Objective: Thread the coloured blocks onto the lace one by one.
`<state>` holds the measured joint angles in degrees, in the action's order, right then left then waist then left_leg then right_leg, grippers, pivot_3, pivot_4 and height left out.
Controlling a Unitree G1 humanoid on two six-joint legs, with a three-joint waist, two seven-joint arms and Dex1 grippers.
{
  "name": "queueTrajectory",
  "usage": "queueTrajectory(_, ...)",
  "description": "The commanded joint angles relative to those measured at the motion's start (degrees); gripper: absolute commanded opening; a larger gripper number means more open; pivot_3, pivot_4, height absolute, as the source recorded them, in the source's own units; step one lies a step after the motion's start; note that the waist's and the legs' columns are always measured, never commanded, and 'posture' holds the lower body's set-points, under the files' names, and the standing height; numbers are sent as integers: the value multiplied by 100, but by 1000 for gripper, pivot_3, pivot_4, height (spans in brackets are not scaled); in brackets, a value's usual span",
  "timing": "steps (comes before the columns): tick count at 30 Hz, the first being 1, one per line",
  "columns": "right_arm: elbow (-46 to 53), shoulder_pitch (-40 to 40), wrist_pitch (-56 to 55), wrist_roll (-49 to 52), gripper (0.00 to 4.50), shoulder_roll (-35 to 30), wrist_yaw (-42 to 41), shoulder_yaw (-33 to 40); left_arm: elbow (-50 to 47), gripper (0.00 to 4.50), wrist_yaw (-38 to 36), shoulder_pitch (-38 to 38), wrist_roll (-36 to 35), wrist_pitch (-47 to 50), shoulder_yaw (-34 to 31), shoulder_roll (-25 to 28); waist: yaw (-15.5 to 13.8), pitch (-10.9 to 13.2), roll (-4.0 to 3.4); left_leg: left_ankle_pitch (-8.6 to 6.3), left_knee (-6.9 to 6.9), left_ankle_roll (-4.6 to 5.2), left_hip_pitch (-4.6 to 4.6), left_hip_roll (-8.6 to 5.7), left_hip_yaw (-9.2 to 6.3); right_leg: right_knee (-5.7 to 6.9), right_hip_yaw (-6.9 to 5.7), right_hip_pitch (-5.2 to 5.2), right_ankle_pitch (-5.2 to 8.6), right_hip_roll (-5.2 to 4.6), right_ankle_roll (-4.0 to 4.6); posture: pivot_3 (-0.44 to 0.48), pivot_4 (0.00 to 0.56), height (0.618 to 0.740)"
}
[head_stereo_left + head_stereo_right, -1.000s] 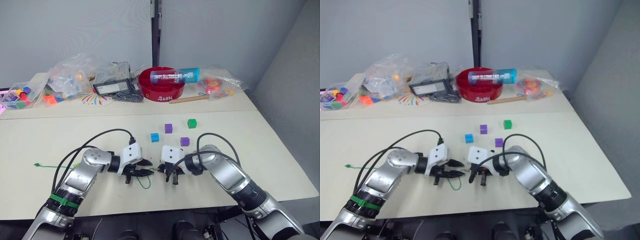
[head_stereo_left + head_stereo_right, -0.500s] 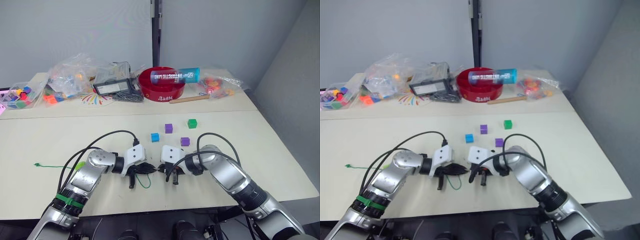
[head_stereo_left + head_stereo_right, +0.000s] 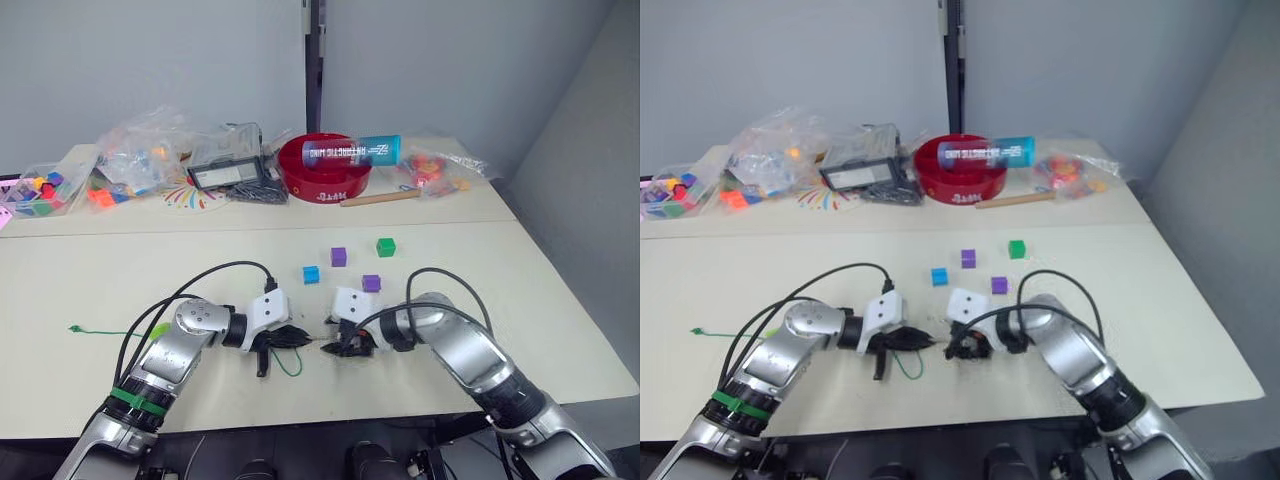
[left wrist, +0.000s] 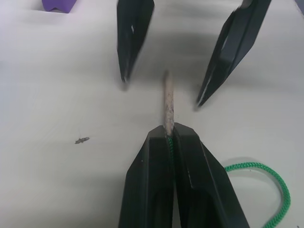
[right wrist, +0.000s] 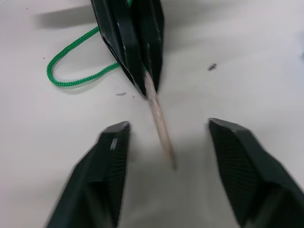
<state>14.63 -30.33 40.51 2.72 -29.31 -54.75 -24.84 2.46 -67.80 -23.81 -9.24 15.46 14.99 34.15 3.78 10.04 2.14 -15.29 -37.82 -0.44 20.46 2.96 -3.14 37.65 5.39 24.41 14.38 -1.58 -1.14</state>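
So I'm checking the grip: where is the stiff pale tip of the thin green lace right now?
The stiff pale tip sticks out of the shut left gripper over the table top, pointing into the gap between the open right gripper's black fingers without touching them.

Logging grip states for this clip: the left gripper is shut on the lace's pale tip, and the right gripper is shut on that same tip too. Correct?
Not quite. The left gripper is shut on the lace just behind its pale tip, but the right gripper is open: the right wrist view shows its fingers spread to either side of the tip, apart from it.
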Motion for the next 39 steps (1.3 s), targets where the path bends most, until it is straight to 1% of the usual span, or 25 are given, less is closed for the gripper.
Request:
queueTrajectory(1,645,195,136,544,4161,-96,-3,719,37,0,-75,44,-185,-71,-204,70,4,0,0,0,0,0,1,0,0,-1,0,0,0,0,0,0,150,731)
queueTrajectory(2,747,292,139,692,4475,-82,20,907,46,0,-74,67,-224,-74,-254,59,9,0,0,-1,0,1,-1,0,0,0,0,0,0,0,0,0,150,731)
queueTrajectory(4,862,458,138,928,4475,-38,110,1229,58,0,-58,100,-284,-74,-330,37,11,0,1,-1,0,1,0,0,0,0,0,0,0,1,0,0,150,731)
queueTrajectory(6,822,804,11,1124,4475,-22,308,1752,66,0,-74,208,-413,-46,-476,72,6,1,1,-1,1,2,-1,0,0,0,1,0,1,0,-1,0,150,731)
queueTrajectory(8,735,1025,-162,1216,4475,-29,436,2035,54,0,-101,293,-503,-27,-573,108,0,2,2,-1,1,2,0,0,0,-3,0,-3,1,-1,-2,0,150,731)
queueTrajectory(11,337,1077,-466,899,4475,-68,833,2085,22,0,-33,380,-562,-2,-676,116,2,3,2,-1,1,2,1,-2,3,-5,1,-2,1,-5,-4,0,150,731)
queueTrajectory(14,29,1094,-715,794,4475,9,1146,2127,-34,0,42,459,-602,-5,-739,121,14,3,2,-1,1,2,-2,-2,5,-3,2,-2,-1,-4,-4,0,150,731)
queueTrajectory(20,-240,1196,-1071,688,4475,372,1889,2318,-193,0,159,582,-643,30,-826,120,9,3,2,-1,3,2,0,-2,5,-6,4,-2,-1,-5,-5,0,150,731)
queueTrajectory(22,-257,1233,-1098,737,4475,449,2024,2380,-259,0,189,610,-664,57,-831,123,5,4,1,-1,3,2,1,-2,5,-6,3,-2,-1,-5,-5,0,150,731)
queueTrajectory(27,-512,1050,-1211,676,4475,746,2674,2606,-429,0,259,666,-696,145,-826,139,4,4,0,-1,3,1,2,-3,7,-7,4,-2,-2,-7,-7,0,150,731)
queueTrajectory(30,-928,683,-1353,565,4475,1047,3275,2765,-471,0,278,677,-714,167,-810,152,35,5,-1,-1,3,1,0,-3,6,-6,5,-2,-2,-6,-6,0,150,731)
queueTrajectory(35,-2104,-114,-1517,266,4475,1426,4117,2858,-502,0,324,659,-702,186,-788,147,24,6,-3,-1,5,1,-3,-3,7,-3,7,-1,-3,-5,-5,0,150,731)
queueTrajectory(39,-3095,-643,-1810,113,4475,1621,4439,2827,-544,0,358,614,-699,175,-745,119,24,7,-5,-1,6,2,0,-3,8,-9,7,0,-3,-8,-4,0,150,731)
